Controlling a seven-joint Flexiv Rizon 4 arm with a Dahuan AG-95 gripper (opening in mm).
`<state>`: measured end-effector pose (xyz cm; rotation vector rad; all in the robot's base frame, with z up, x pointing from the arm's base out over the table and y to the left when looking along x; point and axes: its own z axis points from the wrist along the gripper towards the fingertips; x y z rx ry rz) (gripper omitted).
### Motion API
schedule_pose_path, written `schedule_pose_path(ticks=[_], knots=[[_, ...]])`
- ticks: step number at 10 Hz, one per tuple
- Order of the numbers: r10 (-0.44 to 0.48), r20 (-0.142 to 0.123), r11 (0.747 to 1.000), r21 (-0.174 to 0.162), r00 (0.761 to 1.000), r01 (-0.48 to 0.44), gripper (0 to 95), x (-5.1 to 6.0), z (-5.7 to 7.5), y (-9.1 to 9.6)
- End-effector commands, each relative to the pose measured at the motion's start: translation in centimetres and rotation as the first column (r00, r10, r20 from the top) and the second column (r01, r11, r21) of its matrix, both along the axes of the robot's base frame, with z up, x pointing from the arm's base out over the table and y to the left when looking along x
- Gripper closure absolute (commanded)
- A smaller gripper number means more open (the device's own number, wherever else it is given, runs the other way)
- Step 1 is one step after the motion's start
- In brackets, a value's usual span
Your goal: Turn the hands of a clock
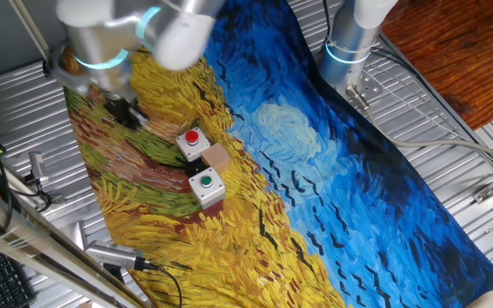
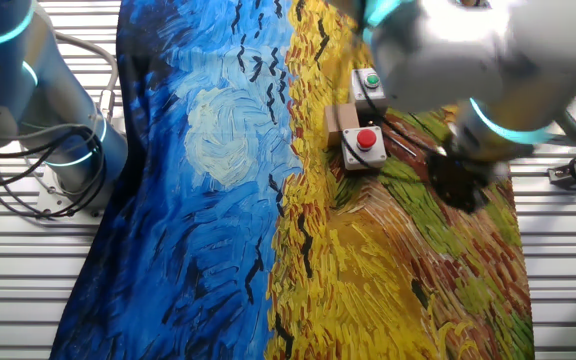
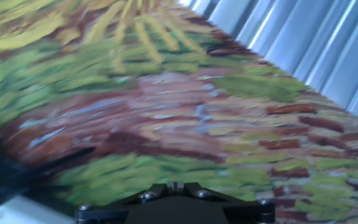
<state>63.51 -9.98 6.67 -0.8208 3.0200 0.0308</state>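
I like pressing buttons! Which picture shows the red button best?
The other fixed view shows the red round button on its small grey box best: its top faces the camera, unblocked. One fixed view shows it too, smaller and more from the side. The hand view shows only painted cloth, no button.

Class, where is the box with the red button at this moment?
The red-button box sits mid-cloth on the yellow part of the painted cloth, touching a small tan block, with the green-button box just beyond that; in the other fixed view it is centre-right.
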Motion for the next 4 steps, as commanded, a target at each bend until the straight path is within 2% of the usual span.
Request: schedule_pose_path(ticks=[1, 2, 4], knots=[[0.068, 0.008, 0.998, -0.008, 0.998, -0.068, 95.0, -0.13, 0.71, -1.52], [0.055, 0.006, 0.998, -0.022, 0.998, -0.054, 95.0, -0.13, 0.68, -1.50], [0.058, 0.006, 0.998, -0.022, 0.998, -0.058, 95.0, -0.05, 0.53, -1.20]])
